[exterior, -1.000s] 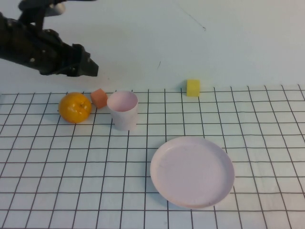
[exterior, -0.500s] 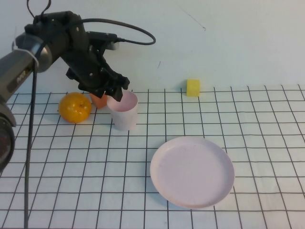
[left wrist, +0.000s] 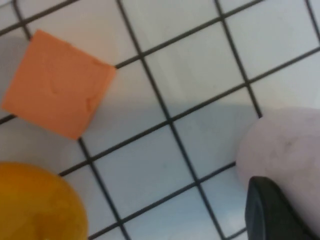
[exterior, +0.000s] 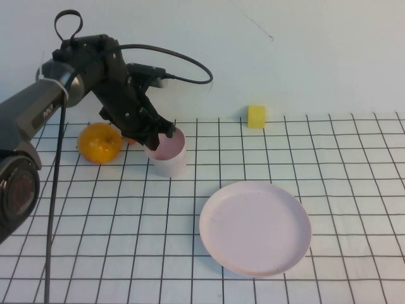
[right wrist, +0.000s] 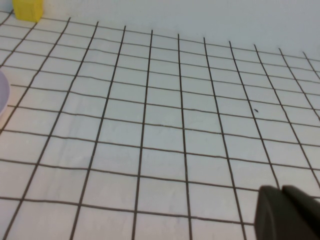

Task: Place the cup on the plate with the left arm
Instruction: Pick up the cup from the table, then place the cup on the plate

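The pale pink cup (exterior: pixel 168 156) stands on the gridded mat, slightly tilted, just right of the orange fruit. My left gripper (exterior: pixel 154 135) is down at the cup's left rim and shut on its wall. In the left wrist view one dark finger (left wrist: pixel 272 212) presses against the outside of the cup (left wrist: pixel 282 145). The round pale pink plate (exterior: pixel 255 228) lies empty to the front right of the cup. My right gripper (right wrist: pixel 284 215) is shut and empty over bare mat, and it is out of the high view.
An orange fruit (exterior: pixel 99 142) lies left of the cup, and it also shows in the left wrist view (left wrist: pixel 35 205). An orange cube (left wrist: pixel 57 85) sits behind the cup, mostly hidden by the arm in the high view. A yellow cube (exterior: pixel 256 116) sits at the mat's far edge.
My left arm swung in from the far left and came down onto the cup's left rim. The cup shifted slightly toward the front and tilted.
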You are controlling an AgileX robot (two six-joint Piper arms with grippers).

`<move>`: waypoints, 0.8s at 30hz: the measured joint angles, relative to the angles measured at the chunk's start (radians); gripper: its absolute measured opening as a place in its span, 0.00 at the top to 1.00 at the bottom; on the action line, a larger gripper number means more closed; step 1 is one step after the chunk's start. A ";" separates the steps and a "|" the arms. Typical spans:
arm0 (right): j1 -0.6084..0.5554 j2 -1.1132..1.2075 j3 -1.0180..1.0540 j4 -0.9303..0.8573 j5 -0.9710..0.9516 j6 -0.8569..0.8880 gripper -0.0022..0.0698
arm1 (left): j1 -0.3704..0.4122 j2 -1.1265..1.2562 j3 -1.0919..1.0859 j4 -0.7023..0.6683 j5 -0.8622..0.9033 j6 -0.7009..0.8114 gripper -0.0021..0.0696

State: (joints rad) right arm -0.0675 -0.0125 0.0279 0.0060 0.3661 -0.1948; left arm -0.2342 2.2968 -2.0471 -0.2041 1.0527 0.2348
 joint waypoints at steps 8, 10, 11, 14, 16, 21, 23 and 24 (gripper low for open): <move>0.000 0.000 0.000 -0.006 0.000 0.000 0.97 | -0.021 0.000 -0.055 -0.217 0.148 0.115 0.96; 0.000 0.000 0.000 -0.006 0.000 0.000 0.97 | -0.045 0.000 -0.080 -0.222 0.160 0.117 0.96; 0.000 0.000 0.000 0.000 0.000 0.000 0.97 | -0.062 0.000 -0.088 -0.222 0.162 0.117 0.96; 0.000 0.000 0.000 0.000 0.000 0.000 0.97 | -0.128 -0.005 -0.095 -0.189 0.164 0.118 0.96; 0.000 0.000 0.000 -0.006 0.000 0.000 0.97 | -0.185 -0.011 -0.095 -0.147 0.165 0.118 0.96; 0.000 0.000 0.000 -0.006 0.000 0.000 0.97 | -0.296 -0.011 -0.096 -0.051 0.177 0.109 0.96; 0.000 0.000 0.000 -0.006 0.000 0.000 0.97 | -0.314 -0.011 -0.096 -0.033 0.177 0.089 0.96; 0.000 0.000 0.000 0.000 0.000 0.000 0.97 | -0.319 -0.011 -0.096 -0.025 0.179 0.079 0.96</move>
State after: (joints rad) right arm -0.0675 -0.0125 0.0279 0.0060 0.3661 -0.1948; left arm -0.5535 2.2856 -2.1435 -0.2296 1.2313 0.3142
